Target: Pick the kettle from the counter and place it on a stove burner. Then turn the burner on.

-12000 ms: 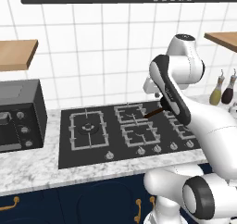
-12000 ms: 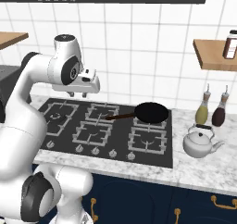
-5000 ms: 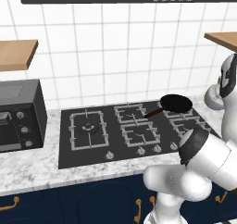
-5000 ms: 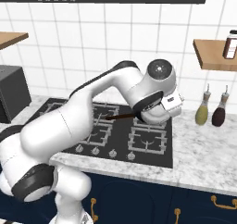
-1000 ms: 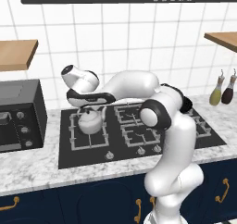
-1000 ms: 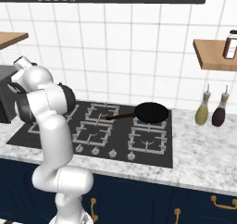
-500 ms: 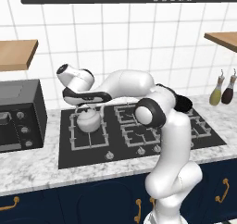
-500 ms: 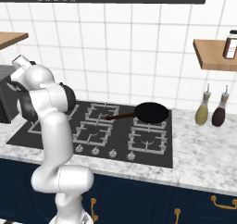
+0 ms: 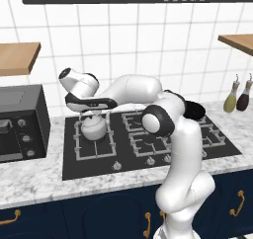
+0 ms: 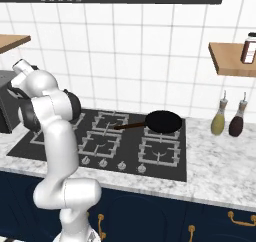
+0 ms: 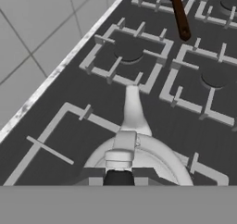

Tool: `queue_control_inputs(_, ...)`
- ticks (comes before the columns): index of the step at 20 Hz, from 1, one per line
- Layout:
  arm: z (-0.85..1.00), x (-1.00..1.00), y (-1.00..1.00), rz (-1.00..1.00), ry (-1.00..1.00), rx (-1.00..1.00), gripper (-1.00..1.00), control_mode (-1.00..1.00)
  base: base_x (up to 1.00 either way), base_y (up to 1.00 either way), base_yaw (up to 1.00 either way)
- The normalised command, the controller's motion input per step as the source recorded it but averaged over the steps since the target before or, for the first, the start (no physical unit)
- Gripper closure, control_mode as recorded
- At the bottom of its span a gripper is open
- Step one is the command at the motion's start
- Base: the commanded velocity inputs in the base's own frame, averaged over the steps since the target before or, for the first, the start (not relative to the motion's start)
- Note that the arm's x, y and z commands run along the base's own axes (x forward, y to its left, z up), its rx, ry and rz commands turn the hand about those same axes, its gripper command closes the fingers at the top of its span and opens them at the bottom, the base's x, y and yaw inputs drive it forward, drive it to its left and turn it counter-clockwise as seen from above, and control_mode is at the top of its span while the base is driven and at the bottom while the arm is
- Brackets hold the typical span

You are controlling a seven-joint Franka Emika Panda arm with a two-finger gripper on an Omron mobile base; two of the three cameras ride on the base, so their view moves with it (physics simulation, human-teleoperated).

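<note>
Right now the gripper (image 9: 94, 113) is reaching far across the cooktop, jaws pinched together on the thin black handle of the kettle (image 9: 93, 129), directly above its rounded body. In the hand view the kettle (image 11: 134, 149) is sitting close under the camera, its short spout pointing away toward the neighbouring burners. The kettle is sitting over the stove burner (image 9: 94, 139), inside the single square grey grate at the left end of the black glass cooktop (image 9: 148, 156); whether its base is touching the grate is hard to tell, since the body is covering the burner head.

Moving outward, the paired grates (image 11: 129, 56) are lying just beyond the spout, and past them the black frying pan (image 10: 162, 121) is resting on a rear burner, its brown handle (image 11: 179, 17) pointing back toward the kettle. A row of control knobs (image 9: 148, 161) is running along the front edge of the cooktop. To the left, a dark microwave (image 9: 20, 122) is standing on the counter (image 9: 34, 176), cut off by the edge of the picture. Off to the right, two bottles (image 10: 229, 118) are standing by the tiled wall.

From the right base camera, the arm's own white links are blocking the gripper and the kettle completely.
</note>
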Motion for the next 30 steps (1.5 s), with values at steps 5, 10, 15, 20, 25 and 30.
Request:
queue_control_inputs(5,0.0,0.0,0.0,0.0,0.0,0.0,-1.0,-1.0,0.0,0.0,0.0)
queue_control_inputs(10,0.1,-0.02,-0.02,0.0,-0.04,0.0,-1.0,-1.0,0.0,0.0,0.0)
queue_control_inputs(15,0.35,-0.06,0.0,0.0,-0.06,0.0,-1.0,-1.0,0.0,0.0,0.0)
queue_control_inputs(20,0.69,-0.54,-0.07,0.03,-0.16,0.02,-1.0,-1.0,0.0,0.0,0.0)
queue_control_inputs(25,0.49,-0.97,-0.17,0.09,-0.13,0.02,-1.0,-1.0,0.0,0.0,0.0)
queue_control_inputs(30,-0.01,-1.0,-0.53,0.27,-0.01,0.01,-1.0,-1.0,0.0,0.0,0.0)
